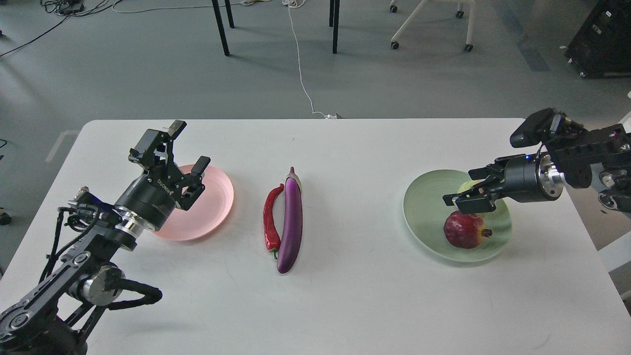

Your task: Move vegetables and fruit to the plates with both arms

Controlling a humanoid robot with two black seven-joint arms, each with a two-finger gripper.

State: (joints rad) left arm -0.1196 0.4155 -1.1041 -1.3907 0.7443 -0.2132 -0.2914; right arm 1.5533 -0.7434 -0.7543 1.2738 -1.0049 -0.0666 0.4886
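Observation:
A purple eggplant (292, 222) and a red chili pepper (271, 217) lie side by side at the table's middle. A dark red pomegranate (464, 230) rests on the mint green plate (426, 212) at the right. A pale yellow-green fruit (466, 187) sits behind it, mostly hidden by my right gripper (463, 190). That gripper is open and empty, just above the pomegranate. My left gripper (185, 148) is open and empty, raised over the left part of the pink plate (212, 207).
The white table (345, 296) ends close to the right of the green plate. Beyond the far edge are grey floor, black table legs (222, 29), a white cable (300, 64) and a wheeled chair base (434, 24).

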